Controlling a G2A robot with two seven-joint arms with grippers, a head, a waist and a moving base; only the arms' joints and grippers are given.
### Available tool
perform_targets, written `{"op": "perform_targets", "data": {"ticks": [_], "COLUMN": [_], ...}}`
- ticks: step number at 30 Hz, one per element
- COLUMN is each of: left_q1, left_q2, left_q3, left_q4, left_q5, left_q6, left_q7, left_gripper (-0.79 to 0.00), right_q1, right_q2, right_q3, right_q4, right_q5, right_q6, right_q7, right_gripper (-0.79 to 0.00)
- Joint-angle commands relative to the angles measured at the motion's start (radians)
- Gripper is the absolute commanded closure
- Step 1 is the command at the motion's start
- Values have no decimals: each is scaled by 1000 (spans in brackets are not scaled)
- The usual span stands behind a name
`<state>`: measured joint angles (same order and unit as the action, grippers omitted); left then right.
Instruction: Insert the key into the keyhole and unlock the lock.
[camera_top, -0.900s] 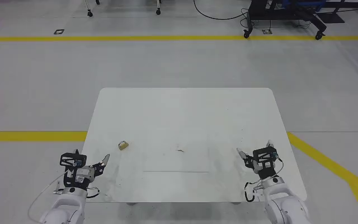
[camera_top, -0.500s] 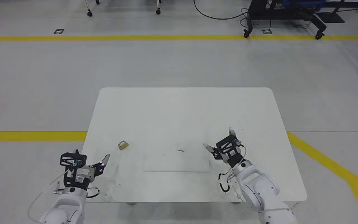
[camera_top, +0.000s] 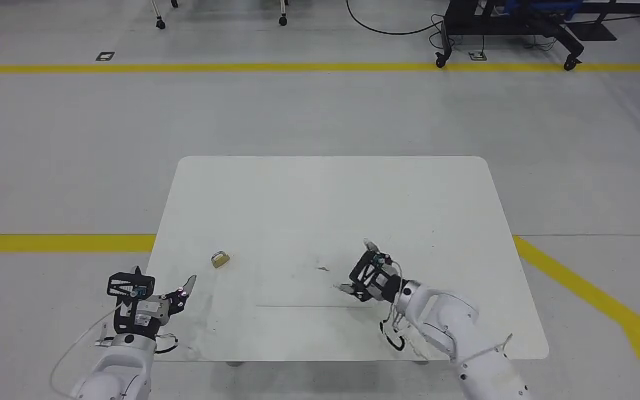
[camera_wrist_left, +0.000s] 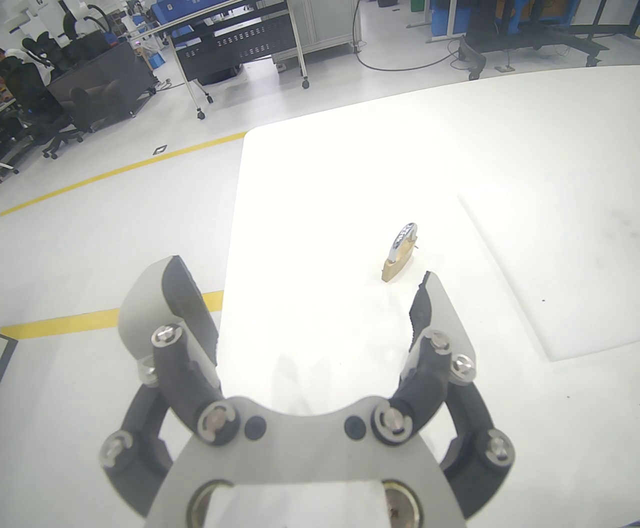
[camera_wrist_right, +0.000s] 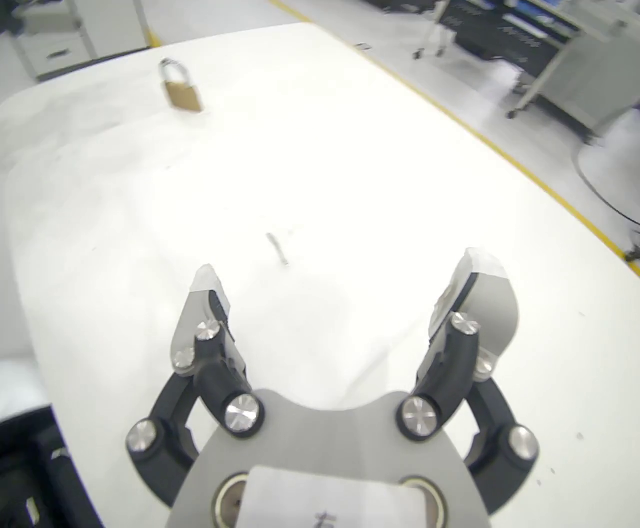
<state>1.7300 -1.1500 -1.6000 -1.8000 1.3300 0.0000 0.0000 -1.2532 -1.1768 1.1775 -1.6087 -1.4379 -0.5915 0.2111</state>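
A small brass padlock (camera_top: 220, 259) with a silver shackle lies on the white table (camera_top: 330, 200), left of the middle; it also shows as the padlock (camera_wrist_left: 400, 252) and the padlock (camera_wrist_right: 181, 91). A thin silver key (camera_top: 322, 266) lies near the table's centre, seen as the key (camera_wrist_right: 278, 248) just ahead of my right gripper (camera_wrist_right: 345, 275). My right gripper (camera_top: 357, 270) stands open, a little to the right of the key, holding nothing. My left gripper (camera_top: 165, 290) hangs open off the table's front left corner, the left gripper (camera_wrist_left: 305, 295) pointing toward the padlock.
A faint rectangular mat outline (camera_top: 315, 295) marks the table's front middle. Yellow floor lines (camera_top: 75, 242) run beside the table. Carts and cables (camera_top: 510, 30) stand far behind. The table's back half is bare.
My right arm has swung left from the table's front right corner to just right of the key. The left arm, padlock and key have stayed put.
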Motion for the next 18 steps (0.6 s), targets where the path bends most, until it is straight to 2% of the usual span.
{"op": "perform_targets", "data": {"ticks": [1,3,4,5,6,9,12,15,18], "left_q1": [0,0,0,0,0,0,0,0,0], "left_q2": [0,0,0,0,0,0,0,0,0], "left_q3": [0,0,0,0,0,0,0,0,0], "left_q4": [0,0,0,0,0,0,0,0,0], "left_q5": [0,0,0,0,0,0,0,0,0], "left_q6": [0,0,0,0,0,0,0,0,0], "left_q7": [0,0,0,0,0,0,0,0,0], "left_gripper": [-785,-785,-785,-785,-785,-785,-785,-785,-785], "right_q1": [58,103,128,156,185,262,314,351,381], "right_q2": [-4,-8,-11,-14,-17,-30,-43,-56,-67], "right_q3": [-29,-53,-71,-91,-109,-166,-212,-248,-276], "right_q4": [50,96,120,147,173,233,275,301,328], "right_q5": [29,41,39,41,41,48,36,41,44], "right_q6": [-103,-142,-168,-200,-221,-278,-269,-254,-240], "right_q7": [13,27,46,69,95,152,178,178,177], "right_gripper": [-785,-785,-730,-622,-603,-643,-671,-523,-431]}}
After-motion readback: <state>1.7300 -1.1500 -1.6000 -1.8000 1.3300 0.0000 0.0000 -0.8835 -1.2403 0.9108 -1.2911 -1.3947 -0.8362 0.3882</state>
